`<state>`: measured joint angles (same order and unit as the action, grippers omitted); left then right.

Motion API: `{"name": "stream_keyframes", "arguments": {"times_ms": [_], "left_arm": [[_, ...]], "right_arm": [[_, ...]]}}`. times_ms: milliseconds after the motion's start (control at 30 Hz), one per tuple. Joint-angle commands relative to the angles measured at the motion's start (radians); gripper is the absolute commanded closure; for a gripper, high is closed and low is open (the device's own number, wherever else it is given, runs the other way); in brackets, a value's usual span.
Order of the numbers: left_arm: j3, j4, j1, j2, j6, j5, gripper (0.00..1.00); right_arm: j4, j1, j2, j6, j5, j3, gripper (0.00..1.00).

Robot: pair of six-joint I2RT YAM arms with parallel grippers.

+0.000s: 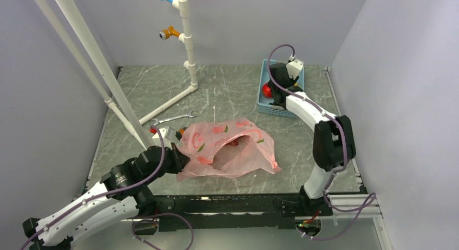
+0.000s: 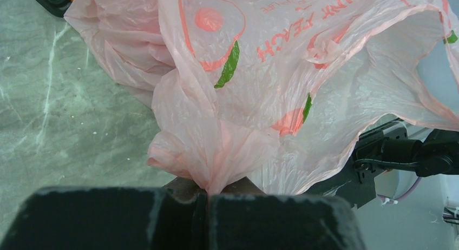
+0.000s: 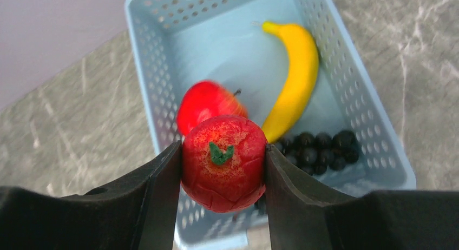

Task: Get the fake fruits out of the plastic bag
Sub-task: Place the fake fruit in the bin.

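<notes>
The thin translucent pink plastic bag (image 1: 227, 147), printed with red fruit shapes and green leaves, lies crumpled near the middle of the grey marbled surface (image 1: 227, 87) with its mouth gaping open. Inside the opening a small red fruit piece (image 1: 233, 143) shows through the gap. The left end effector (image 2: 207, 204) is closed on a gathered twist of plastic at the bag's left edge. Its dark jaws are pressed together, and the pink film bunches out just beyond them.

At the far right, the right end effector (image 3: 221, 155) grips a round red plastic fruit with a green stem (image 3: 223, 174) between its two dark fingers. It holds the fruit over a light blue perforated plastic basket (image 3: 373, 131). In the basket lie a glossy red apple-like fruit (image 3: 208, 104), a yellow plastic banana (image 3: 295, 82) beside it, and a small bunch of black grapes (image 3: 319, 150) at one end of the banana.

A silver wrench (image 1: 176, 118) lies on the surface just beyond the bag's left side. It is near the foot of a white plastic pipe stand (image 1: 187, 44).
</notes>
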<state>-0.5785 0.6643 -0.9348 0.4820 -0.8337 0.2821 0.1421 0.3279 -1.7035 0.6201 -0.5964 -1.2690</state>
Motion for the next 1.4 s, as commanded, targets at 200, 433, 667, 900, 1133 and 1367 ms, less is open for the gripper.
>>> {"name": "stream_keyframes", "arguments": {"times_ms": [200,433,667,900,1133,1367], "left_arm": [[-0.006,-0.024,0.002,-0.046,-0.036,-0.003,1.0],[-0.032,-0.001,0.001,0.014,-0.023,-0.012,1.0],[-0.03,-0.009,0.002,0.004,-0.027,-0.026,1.0],[-0.042,-0.014,0.002,0.033,-0.026,-0.039,1.0],[-0.067,0.012,0.001,0.044,-0.006,-0.018,1.0],[-0.077,0.013,0.001,0.053,-0.015,-0.032,1.0]], "right_arm": [[-0.064,-0.144,-0.208,-0.067,0.003,-0.195,1.0],[0.0,-0.191,-0.367,-0.131,0.099,-0.372,1.0],[0.045,-0.203,-0.437,-0.142,0.137,-0.44,1.0],[0.141,-0.208,-0.512,-0.136,0.166,-0.544,0.91],[0.125,-0.22,-0.533,-0.138,0.213,-0.533,0.75],[0.169,-0.228,-0.56,-0.17,0.246,-0.577,0.59]]}}
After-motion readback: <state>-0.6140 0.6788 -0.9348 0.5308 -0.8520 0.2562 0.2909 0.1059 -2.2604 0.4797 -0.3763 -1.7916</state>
